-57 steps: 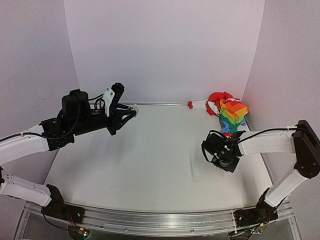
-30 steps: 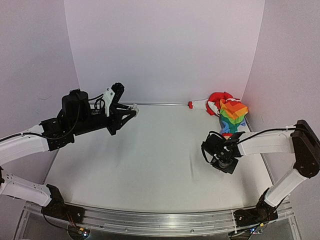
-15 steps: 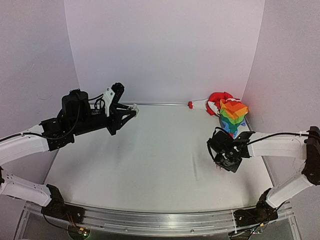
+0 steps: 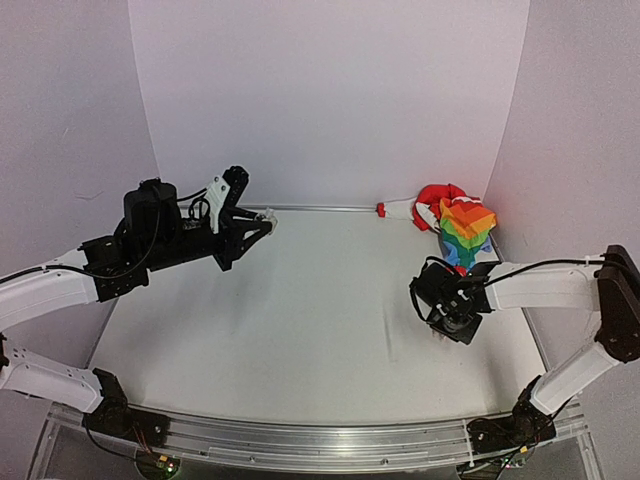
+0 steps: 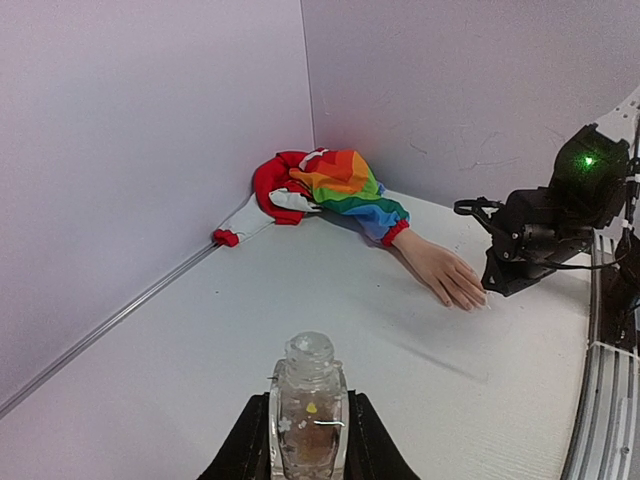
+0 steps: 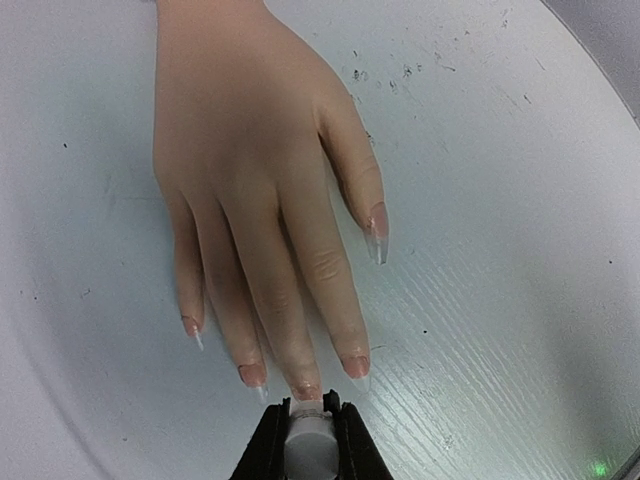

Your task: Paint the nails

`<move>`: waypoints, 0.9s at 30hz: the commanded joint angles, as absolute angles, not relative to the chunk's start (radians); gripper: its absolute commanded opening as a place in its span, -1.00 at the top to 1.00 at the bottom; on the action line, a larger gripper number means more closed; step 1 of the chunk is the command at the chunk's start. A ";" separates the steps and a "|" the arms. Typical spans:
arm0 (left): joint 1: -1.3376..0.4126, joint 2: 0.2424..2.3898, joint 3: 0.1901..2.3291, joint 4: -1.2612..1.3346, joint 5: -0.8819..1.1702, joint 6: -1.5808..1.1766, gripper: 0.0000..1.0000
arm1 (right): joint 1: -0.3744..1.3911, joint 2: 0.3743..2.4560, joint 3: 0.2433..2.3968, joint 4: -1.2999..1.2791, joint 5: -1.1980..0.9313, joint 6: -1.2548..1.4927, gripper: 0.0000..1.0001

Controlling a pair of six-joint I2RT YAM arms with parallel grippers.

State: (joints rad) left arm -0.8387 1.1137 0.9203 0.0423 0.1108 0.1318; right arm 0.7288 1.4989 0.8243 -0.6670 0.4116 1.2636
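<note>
**My right hand at the middle fingertip, my left holding a bottle**

The fake hand [image 6: 250, 130] lies palm down on the table [image 4: 300, 320], on my right side, its fingers spread slightly and pointing toward my right hand [image 6: 306, 418]; its rainbow sleeve [image 5: 345, 185] trails back into the far right corner, with the red cuff [image 5: 397, 232] at the wrist. The nails [image 6: 354, 364] are long and clear at the tips, pinkish nearer the base; five show in my right wrist view. My right hand is closed narrowly on a pale round piece [image 6: 308, 448], and the top of that piece sits right at the tip of the middle finger's nail, seemingly touching it; whether there is a brush on it I cannot tell. My left hand [image 4: 262, 220] is raised over the far left part of the table, well apart from the fake hand; it grips a small clear bottle [image 5: 307, 410] upright between its fingers, with the bottle's rounded top standing above them.
</note>
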 commanded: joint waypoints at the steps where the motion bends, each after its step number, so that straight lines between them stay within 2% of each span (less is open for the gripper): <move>1: -0.835 1.094 0.935 0.066 0.118 0.143 1.00 | 0.723 1.523 0.859 -0.679 0.449 1.267 1.00; 27: -0.834 1.093 0.936 0.067 0.119 0.142 1.00 | 0.730 1.509 0.811 -0.666 0.390 1.273 1.00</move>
State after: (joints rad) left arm -0.8387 1.1137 0.9203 0.0422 0.1104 0.1318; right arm 0.7288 1.5242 0.8261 -0.6633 0.3871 1.2636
